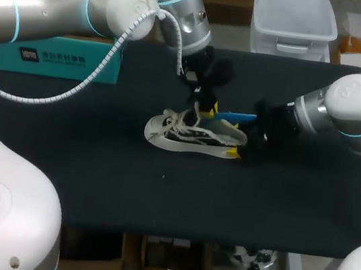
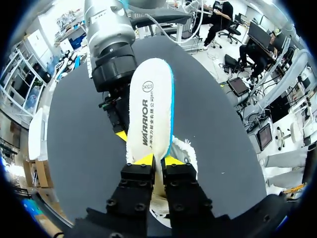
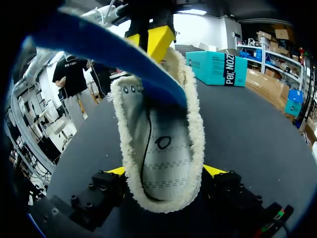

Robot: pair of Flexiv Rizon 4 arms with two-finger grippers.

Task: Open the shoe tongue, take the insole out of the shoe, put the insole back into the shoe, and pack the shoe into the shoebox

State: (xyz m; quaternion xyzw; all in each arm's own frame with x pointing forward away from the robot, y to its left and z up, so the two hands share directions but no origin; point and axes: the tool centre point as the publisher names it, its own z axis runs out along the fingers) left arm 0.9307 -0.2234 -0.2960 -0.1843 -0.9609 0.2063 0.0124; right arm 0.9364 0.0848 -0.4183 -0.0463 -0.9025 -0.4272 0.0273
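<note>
Insole [image 2: 148, 99] is pinched around its middle between the tips of my left gripper [image 2: 159, 159]. The jaws are almost closed on the thin edge, and the insole's heel end sticks straight out ahead of the fingers toward my right gripper [image 3: 165, 171], blue underside facing the shoe [image 3: 161, 148]. The right one is clamped across the shoe's heel, a tip on each side of the fleecy collar, with the shoe on the table [image 1: 93, 176]. So the shoe sits just under the left hand, opening up, and its long axis lines up pretty well with the insole's. Looks to me like the insole is only partly out, its front part still in the shoe; can't tell if the pinched part touches the tongue. Whichever way it goes next, I'd guess the left arm slides it along that shared line.
</note>
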